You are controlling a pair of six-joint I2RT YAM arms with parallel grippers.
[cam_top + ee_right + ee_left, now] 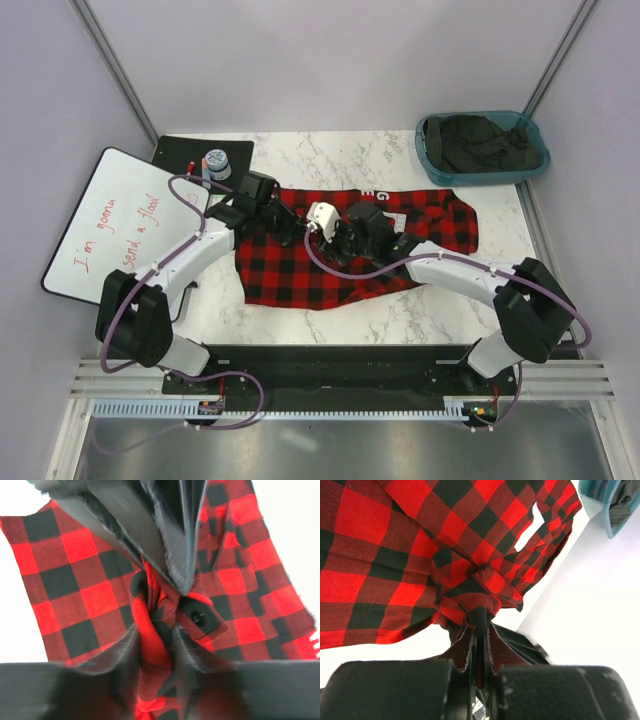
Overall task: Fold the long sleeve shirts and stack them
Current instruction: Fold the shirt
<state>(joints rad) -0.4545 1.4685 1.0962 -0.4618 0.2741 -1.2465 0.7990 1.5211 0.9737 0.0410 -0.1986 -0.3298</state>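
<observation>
Flannel shirt (300,275): spread mid-table, one sleeve end toward 3 o'clock.
Left gripper (480,627): jaws closed on a bunched fold near the shirt's middle.
Right gripper (155,642): jaws closing on shirt cloth, just beside the left gripper.
Teal bin (480,178): 1 o'clock, holding dark clothing.

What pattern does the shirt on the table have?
The shirt has large red and black checks; the left wrist view shows them best.

Matt woven flannel shirt (300,275), smooth marble-look table (330,160)
</observation>
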